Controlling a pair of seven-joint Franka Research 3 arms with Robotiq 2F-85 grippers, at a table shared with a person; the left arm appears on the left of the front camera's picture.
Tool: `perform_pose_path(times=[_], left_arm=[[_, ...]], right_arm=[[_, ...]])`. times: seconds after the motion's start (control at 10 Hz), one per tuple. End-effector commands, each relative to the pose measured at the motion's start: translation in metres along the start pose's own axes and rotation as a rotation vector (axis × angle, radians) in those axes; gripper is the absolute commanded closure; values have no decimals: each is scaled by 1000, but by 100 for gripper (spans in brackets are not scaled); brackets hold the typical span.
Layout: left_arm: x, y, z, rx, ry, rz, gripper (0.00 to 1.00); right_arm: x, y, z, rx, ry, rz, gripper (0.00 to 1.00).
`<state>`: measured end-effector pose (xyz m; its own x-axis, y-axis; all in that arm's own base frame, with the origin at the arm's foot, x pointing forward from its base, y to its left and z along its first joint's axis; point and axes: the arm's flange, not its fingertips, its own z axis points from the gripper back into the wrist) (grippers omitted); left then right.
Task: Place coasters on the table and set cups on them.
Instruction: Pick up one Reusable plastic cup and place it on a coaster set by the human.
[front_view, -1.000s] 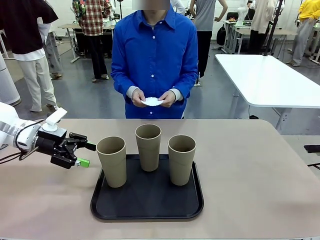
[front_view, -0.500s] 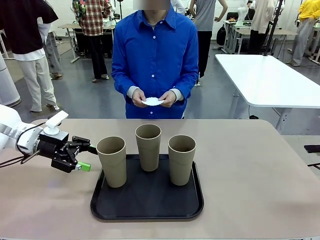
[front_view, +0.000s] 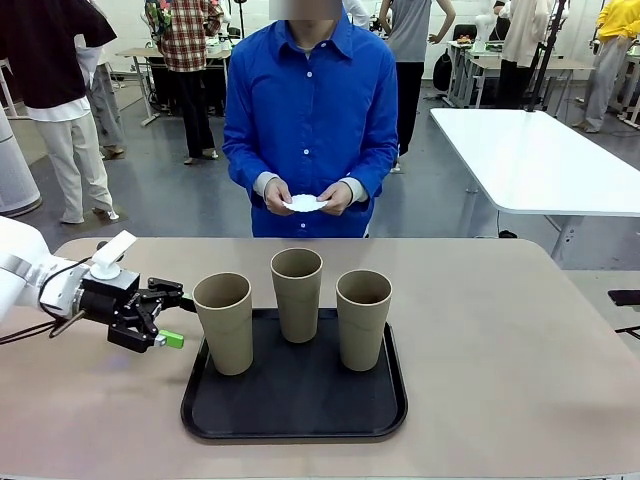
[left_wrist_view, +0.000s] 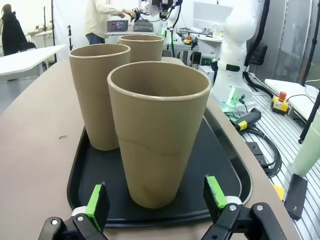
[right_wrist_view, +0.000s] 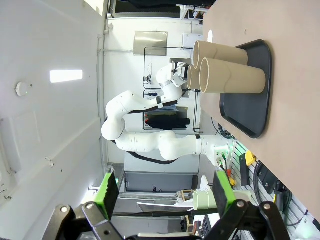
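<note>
Three cups (front_view: 297, 293) stand upright on a black tray (front_view: 300, 418), tall, tapered, matte tan, no handles. The leftmost sits squarely ahead of the left gripper (front_view: 176, 318), whose jaws are spread wide and not touching it. Across the beige table (front_view: 500, 330), a person's hands hold a lacy white coaster (front_view: 305, 204). The right gripper (right_wrist_view: 165, 189), well away from the tray, is likewise spread apart.

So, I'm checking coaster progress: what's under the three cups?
The cups stand on the black tray; bare tray surrounds each base, and anything directly beneath is covered. A white coaster is in the person's hands.
</note>
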<state>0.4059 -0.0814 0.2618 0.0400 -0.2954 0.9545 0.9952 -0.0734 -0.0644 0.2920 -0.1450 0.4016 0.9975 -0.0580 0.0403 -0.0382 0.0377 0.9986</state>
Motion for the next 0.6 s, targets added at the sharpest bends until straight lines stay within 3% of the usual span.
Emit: perform_pose_path(times=[0.0,0.5], left_arm=[[-7,2,-15,-16,-60,-34,0],[-6,12,-39,-39,-93,-46,0]], right_arm=[[1,1,0,11,-2,5,0],[1,1,0,11,-2,5,0]])
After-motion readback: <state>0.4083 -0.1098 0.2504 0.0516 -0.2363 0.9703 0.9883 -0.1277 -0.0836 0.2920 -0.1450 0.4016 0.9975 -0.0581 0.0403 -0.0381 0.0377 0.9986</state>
